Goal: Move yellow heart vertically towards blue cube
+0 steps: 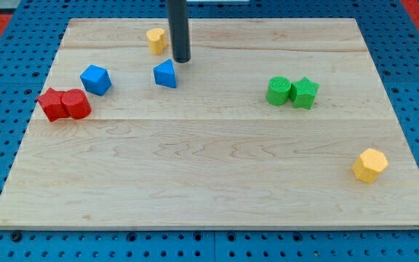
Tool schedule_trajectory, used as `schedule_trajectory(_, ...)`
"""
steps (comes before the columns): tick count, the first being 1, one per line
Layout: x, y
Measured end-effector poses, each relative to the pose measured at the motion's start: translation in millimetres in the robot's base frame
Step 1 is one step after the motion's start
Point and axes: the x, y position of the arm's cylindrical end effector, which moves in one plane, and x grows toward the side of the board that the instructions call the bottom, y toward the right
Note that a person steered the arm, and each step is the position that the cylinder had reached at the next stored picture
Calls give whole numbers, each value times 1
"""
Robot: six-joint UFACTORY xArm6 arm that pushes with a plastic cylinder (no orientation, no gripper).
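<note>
The yellow heart [156, 40] lies near the board's top edge, left of centre. The blue cube [95, 79] sits below and to the left of it. My tip [182, 60] is just right of the yellow heart and slightly lower, a small gap apart, and just behind and slightly right of a blue wedge-like block [166, 74]. The rod comes down from the view's top.
A red star-like block [51, 103] and a red cylinder [76, 105] touch at the left edge. A green cylinder [278, 91] and a green star-like block [305, 92] touch at the right. A yellow hexagon [370, 164] lies at the lower right. The wooden board [217, 175] rests on blue pegboard.
</note>
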Motion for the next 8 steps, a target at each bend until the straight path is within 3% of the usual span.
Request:
schedule_trajectory(2, -56, -120)
schedule_trajectory(3, -49, -129)
schedule_trajectory(4, -52, -72)
schedule_trajectory(5, -98, -92)
schedule_trajectory(8, -99, -123)
